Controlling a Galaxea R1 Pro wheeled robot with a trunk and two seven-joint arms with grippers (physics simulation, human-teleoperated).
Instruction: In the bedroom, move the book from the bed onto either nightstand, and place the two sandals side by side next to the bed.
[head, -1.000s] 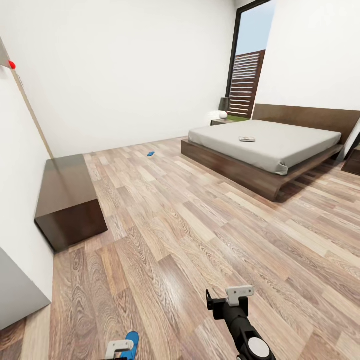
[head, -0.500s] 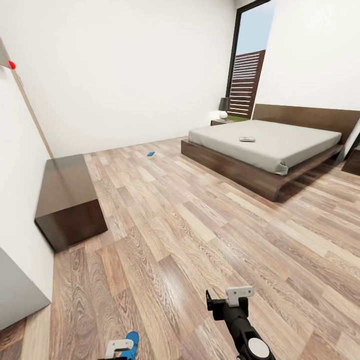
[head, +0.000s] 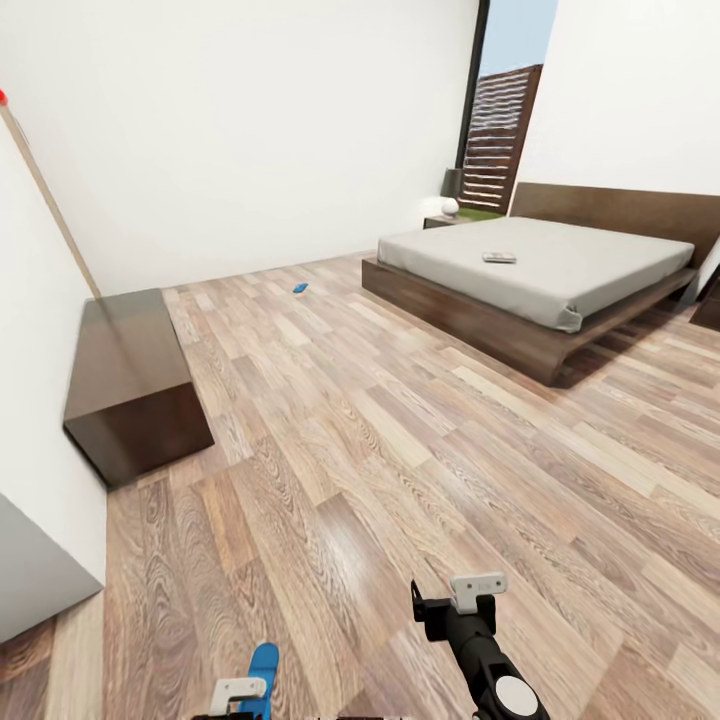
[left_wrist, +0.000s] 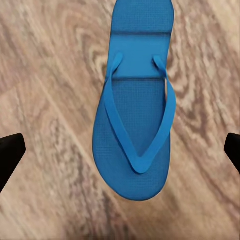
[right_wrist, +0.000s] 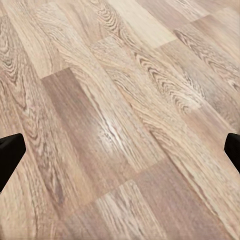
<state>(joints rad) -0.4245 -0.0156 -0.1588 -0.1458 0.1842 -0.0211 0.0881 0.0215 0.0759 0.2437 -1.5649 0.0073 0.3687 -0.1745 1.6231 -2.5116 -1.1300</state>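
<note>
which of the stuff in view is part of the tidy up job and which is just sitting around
Part of the job:
- near sandal, lying flat under the left gripper
- far sandal on the floor by the wall
- book on the bed
- nightstand beside the headboard

Just there:
- low dark cabinet against the wall
- lamp on the nightstand

white walls, wood-plank floor, dark low cabinet, tall window.

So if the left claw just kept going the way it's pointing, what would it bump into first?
Most likely the blue sandal, which lies centred between the left gripper's open fingertips on the wood floor. How far off it is, the picture can't say.
</note>
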